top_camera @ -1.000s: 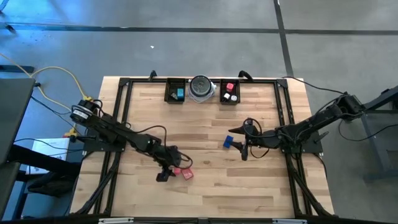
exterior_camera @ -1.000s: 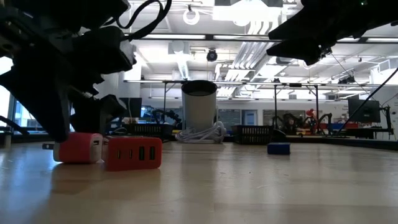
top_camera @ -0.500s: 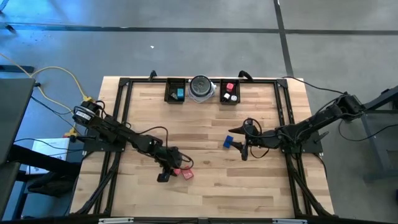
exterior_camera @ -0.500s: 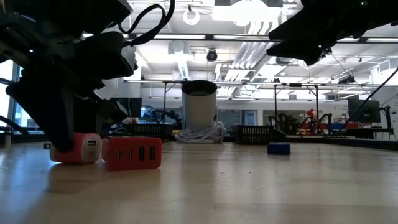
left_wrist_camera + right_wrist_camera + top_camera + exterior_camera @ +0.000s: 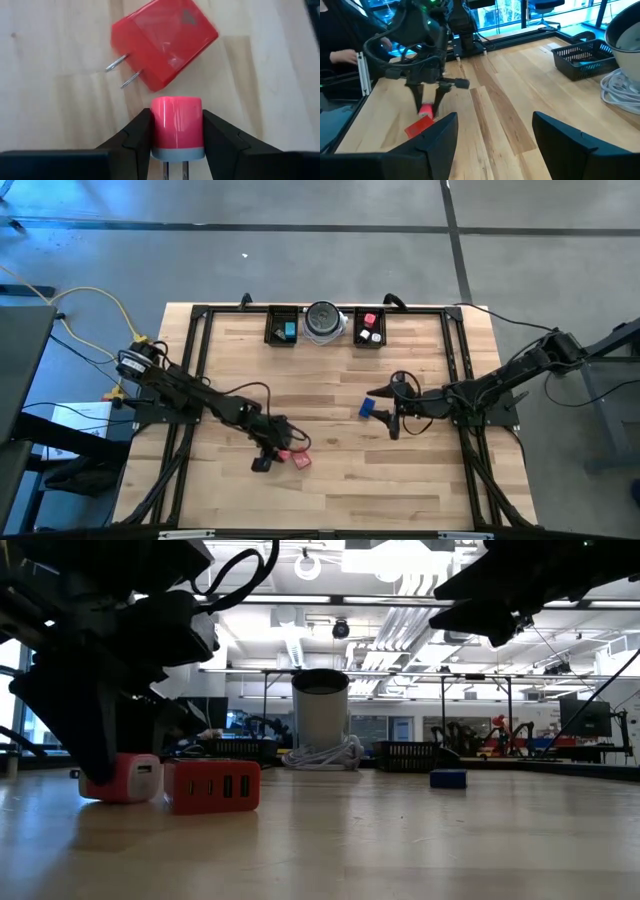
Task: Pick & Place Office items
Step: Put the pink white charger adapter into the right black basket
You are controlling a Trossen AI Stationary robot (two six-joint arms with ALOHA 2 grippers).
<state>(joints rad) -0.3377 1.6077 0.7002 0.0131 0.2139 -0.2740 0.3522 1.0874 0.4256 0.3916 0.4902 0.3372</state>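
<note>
Left gripper [image 5: 177, 131] has its fingers [image 5: 136, 136] pinched on the pink plug [image 5: 177, 126], prongs cut off by the frame. Red charger [image 5: 162, 42] lies just past the fingertips. Right gripper [image 5: 492, 135] hangs wide apart, nothing between; blue block [image 5: 367, 408] beside it.

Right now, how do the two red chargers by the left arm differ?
The pink-red charger is smaller, rounded, with a grey base, and sits clamped between the left gripper fingers. The red charger is bigger, boxier, and lies loose beside it, untouched. Both have two metal prongs and rest on the table.
</note>
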